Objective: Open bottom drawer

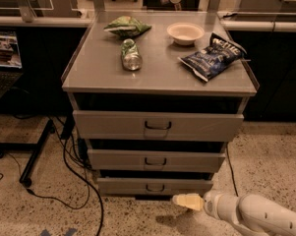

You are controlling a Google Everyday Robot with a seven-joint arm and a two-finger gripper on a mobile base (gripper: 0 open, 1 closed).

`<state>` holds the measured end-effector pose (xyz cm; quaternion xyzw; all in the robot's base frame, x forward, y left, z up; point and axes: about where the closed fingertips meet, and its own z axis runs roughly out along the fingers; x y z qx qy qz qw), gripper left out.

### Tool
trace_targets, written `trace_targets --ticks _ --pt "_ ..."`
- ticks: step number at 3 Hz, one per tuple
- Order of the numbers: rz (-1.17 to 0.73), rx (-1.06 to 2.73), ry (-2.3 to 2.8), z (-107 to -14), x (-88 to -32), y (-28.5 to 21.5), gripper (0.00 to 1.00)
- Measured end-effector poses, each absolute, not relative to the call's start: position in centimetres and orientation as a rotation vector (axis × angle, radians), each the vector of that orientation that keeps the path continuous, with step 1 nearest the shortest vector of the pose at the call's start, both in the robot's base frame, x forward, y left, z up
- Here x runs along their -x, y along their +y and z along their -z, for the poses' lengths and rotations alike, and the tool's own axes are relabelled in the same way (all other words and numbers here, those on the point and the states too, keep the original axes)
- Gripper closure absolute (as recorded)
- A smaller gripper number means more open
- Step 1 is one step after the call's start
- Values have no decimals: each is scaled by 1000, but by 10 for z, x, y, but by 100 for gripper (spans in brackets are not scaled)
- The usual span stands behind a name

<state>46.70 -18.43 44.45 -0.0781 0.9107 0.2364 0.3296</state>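
Hovering near the bottom drawer, the end effector is fully open.

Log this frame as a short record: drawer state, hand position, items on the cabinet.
bottom drawer: looks shut
drawer handle: not held
hand: low, just below and right of the drawer handle, apart from it
cabinet top: green bag, can on its side, white bowl, blue chip bag
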Motion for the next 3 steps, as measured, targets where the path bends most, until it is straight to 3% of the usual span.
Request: trace_targets --ticks 1,3 --pt "-613 167 2435 -416 -469 -189 0" --pt "-613 168 2438 -414 -468 -189 42"
